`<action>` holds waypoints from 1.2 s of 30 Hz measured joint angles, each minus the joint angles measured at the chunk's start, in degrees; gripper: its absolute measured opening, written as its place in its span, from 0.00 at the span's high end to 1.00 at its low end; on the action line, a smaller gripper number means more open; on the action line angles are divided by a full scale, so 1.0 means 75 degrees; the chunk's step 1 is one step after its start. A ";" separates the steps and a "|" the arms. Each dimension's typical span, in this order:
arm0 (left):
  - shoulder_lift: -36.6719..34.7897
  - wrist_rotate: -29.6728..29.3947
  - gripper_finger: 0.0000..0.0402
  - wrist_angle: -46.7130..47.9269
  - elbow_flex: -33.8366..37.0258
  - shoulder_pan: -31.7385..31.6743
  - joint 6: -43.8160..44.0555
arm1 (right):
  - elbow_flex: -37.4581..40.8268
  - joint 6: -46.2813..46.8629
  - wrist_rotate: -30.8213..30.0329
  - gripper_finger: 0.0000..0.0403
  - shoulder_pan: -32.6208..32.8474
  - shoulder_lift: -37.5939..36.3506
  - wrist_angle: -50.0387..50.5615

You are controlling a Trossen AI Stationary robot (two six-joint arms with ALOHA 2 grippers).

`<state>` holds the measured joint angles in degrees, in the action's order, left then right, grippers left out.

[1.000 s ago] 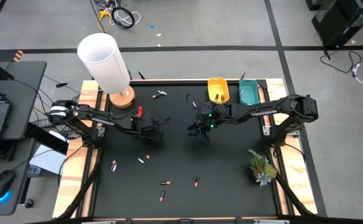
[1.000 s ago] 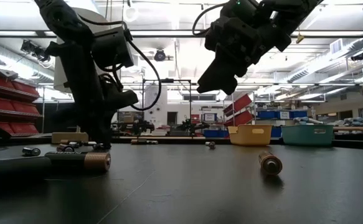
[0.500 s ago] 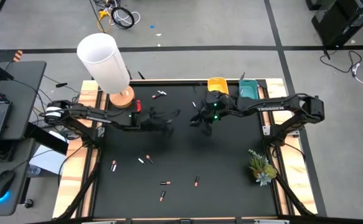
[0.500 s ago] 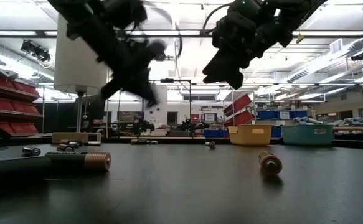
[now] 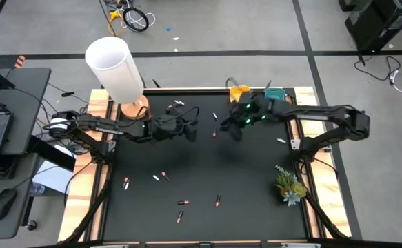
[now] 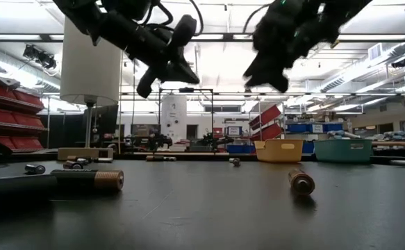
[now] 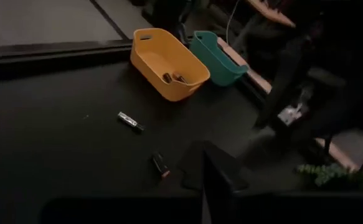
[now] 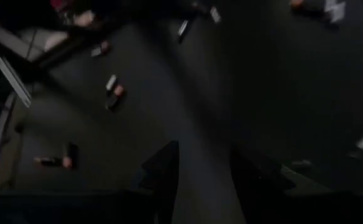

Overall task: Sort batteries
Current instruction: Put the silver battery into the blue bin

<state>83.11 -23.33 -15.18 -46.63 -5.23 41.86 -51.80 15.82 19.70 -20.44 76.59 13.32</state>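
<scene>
Left gripper (image 5: 190, 131): raised above the table (image 5: 256, 207), over its far half and left of the middle; fingers together, nothing visible between them.
Right gripper (image 5: 232, 128): lifted over the far half of the table, just short of the yellow tray (image 5: 240, 91); its fingers (image 8: 162, 168) stand apart with bare table between them, and no held battery shows.
Batteries on the table (image 5: 181, 202): scattered singly and in pairs; one pair by the far edge near the lamp (image 5: 114, 69), several across the near-left part, one small one lying between the two grippers.
Batteries in the tray (image 7: 174, 78): two dark ones lie on the floor of the yellow tray.
Trays: the yellow tray and the teal tray (image 5: 275, 96) stand side by side at the far edge, toward the far right corner.
Plant (image 5: 289, 184): sits at the right edge of the table.
Near batteries, low view: a dark one with a copper end (image 6: 84, 180) lies close to the near edge, another (image 6: 301, 182) further right.
</scene>
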 joint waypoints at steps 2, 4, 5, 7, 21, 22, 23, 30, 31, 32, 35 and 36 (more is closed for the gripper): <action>-0.0003 0.0024 0.95 -0.0166 -0.0003 0.0014 0.0042 | -0.0244 -0.0194 -0.0109 0.63 -0.0093 -0.0461 0.0839; -0.0006 0.0170 0.92 -0.0155 -0.0003 0.0001 0.0060 | -0.0299 -0.0356 -0.0372 0.63 -0.0086 -0.0807 0.1602; -0.0006 0.0282 0.90 -0.0079 -0.0003 -0.0038 0.0086 | -0.0299 -0.0369 -0.0439 0.63 -0.0077 -0.0934 0.1916; -0.0006 0.0585 0.86 0.0085 -0.0037 -0.0178 0.0183 | -0.0311 -0.0377 -0.0459 0.63 -0.0077 -0.1099 0.2597; -0.0014 0.1767 0.74 0.0121 -0.0878 -0.0410 -0.0937 | -0.0221 -0.0878 -0.1109 0.56 -0.0801 0.1359 0.7460; -0.0064 0.1909 0.74 0.0130 -0.0883 -0.0399 -0.0966 | -0.0199 -0.0843 -0.0981 0.54 -0.0903 0.1509 0.7462; -0.0119 0.2017 0.74 0.0159 -0.0883 -0.0392 -0.0970 | -0.0180 -0.0764 -0.0885 0.52 -0.1012 0.1628 0.7511; -0.0814 0.2282 0.74 0.0844 -0.0886 -0.0281 -0.1331 | 0.0102 -0.1111 -0.1830 0.43 -0.1328 0.1745 0.8252; -0.0924 0.2285 0.74 0.1028 -0.0886 -0.0280 -0.1410 | 0.0109 -0.1242 -0.2064 0.43 -0.1375 0.1749 0.8372; -0.1001 0.2282 0.74 0.1197 -0.0886 -0.0278 -0.1536 | 0.0127 -0.1358 -0.2251 0.42 -0.1424 0.1749 0.8407; -0.1219 0.2282 0.74 0.1740 -0.0889 -0.0288 -0.1807 | 0.0277 -0.1662 -0.2640 0.40 -0.1653 0.1743 0.8311; -0.1273 0.2280 0.74 0.1786 -0.0889 -0.0289 -0.1901 | 0.0334 -0.1695 -0.2673 0.39 -0.1763 0.1744 0.8275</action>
<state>73.56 -6.23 -1.79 -53.30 -7.40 27.61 -49.30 3.11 -0.35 -33.66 89.68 75.38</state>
